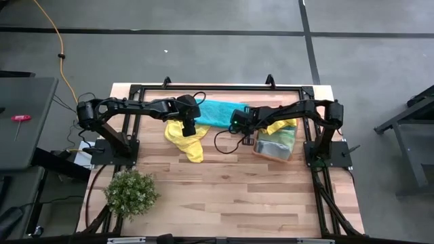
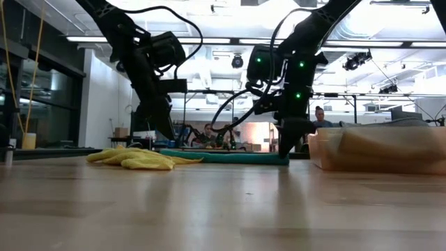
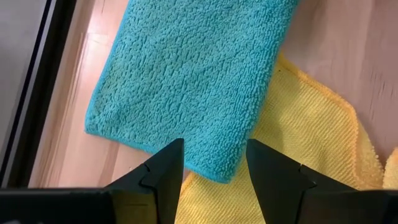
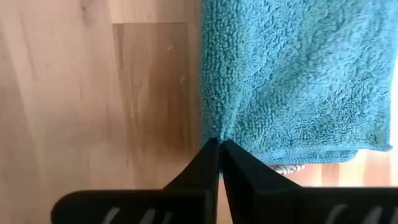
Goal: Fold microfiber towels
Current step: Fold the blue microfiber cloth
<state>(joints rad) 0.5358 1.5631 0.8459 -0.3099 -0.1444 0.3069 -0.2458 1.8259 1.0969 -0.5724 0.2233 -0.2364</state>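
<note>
The wooden surface (image 1: 224, 196) carries everything, with both dark arms reaching in toward its far middle from a black frame along its sides. The largest cloth is the teal towel (image 1: 218, 112), lying flat between the two arms near the far edge of the surface; in the low view it shows as a thin flat band (image 2: 223, 157). One of its ends overlaps the yellow towel (image 1: 188, 137), which lies crumpled just nearer the front, spreading out under the left arm. At the right sits the orange bin (image 1: 274, 146), holding folded cloths, among them a light green one, and another yellow cloth (image 1: 281, 125) shows beside its far side. A bushy green plant (image 1: 131, 192) stands near the front left corner, well apart from the towels. The right gripper (image 4: 219, 144) is down at the teal towel's edge, its two fingers pinched tight together on the cloth right at the border, where the fabric puckers into the fingertips. The left gripper (image 3: 214, 163) hangs just above the other end of the teal towel, its fingers spread apart and grasping nothing, with the towel's corner and the yellow towel beneath showing between them. In the low view a couple of people appear far off in the room behind the surface.
</note>
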